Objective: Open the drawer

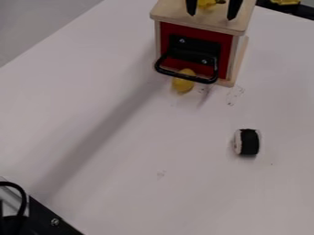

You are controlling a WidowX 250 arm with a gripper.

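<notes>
Drawer box [215, 26] on table [184, 197], top centre. Handle [204, 80] on box front, toy [182, 86] partly behind it. Sushi roll [249, 142] right of centre, well apart.

A yellow object [182, 84] and black-banded white roll [249, 142] lie apart on the table [153, 147]

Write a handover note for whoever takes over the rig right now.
Gripper: open, over the top of the small wooden cabinet, fingers spread, not on the handle.
Drawer: its red front looks shut, with the black handle sticking out toward the open table.
Done: no opening that I can see.
Left: get hold of the handle and pull the drawer out.
Watch: a yellow object sits under and in front of the handle and may get in the way. The black-and-white roll lies farther off.
</notes>
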